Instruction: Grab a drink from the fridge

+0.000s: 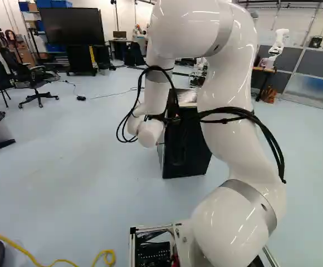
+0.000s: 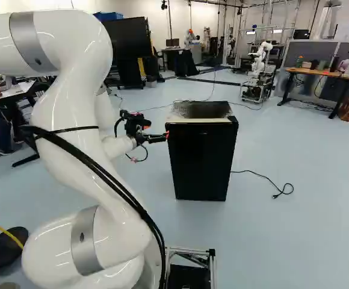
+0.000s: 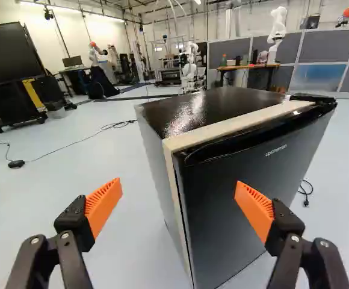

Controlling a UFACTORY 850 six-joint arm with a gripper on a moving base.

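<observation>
In the right base view my gripper (image 2: 157, 138) is at the upper left corner of the small black fridge (image 2: 201, 159). The wrist view shows the gripper (image 3: 179, 208) open, its orange pads wide apart with nothing held. The fridge (image 3: 247, 192) stands upright ahead, its door shut; one finger overlaps the door front, the other lies over the floor beyond the fridge's side. Whether a finger touches the door I cannot tell. In the left base view the arm partly covers the fridge (image 1: 189, 150). No drink can be seen inside the shut fridge.
A black cable (image 2: 265, 178) lies on the floor beside the fridge. Farther back are a wooden table (image 2: 322, 73), a large screen (image 1: 73, 26), an office chair (image 1: 34, 78) and other robots (image 2: 260, 60). A yellow cable (image 1: 55, 261) runs near the base.
</observation>
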